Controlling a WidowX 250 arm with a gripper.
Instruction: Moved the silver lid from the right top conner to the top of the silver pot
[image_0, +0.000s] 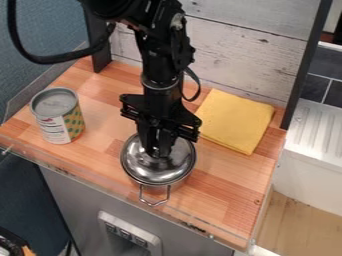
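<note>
Lid (143, 164) on pot (157, 189), gripper (157, 151) above.
The lid lay over the pot's mouth, just below the middle of the frame; the gripper hung down at the lid's centre. Its grip was closed on the lid's knob. A can (57, 118) stood at left; a folded yellow cloth (236, 121) lay right of centre.

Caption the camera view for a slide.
Gripper at the lid of a silver pot, between can and yellow cloth.
</note>
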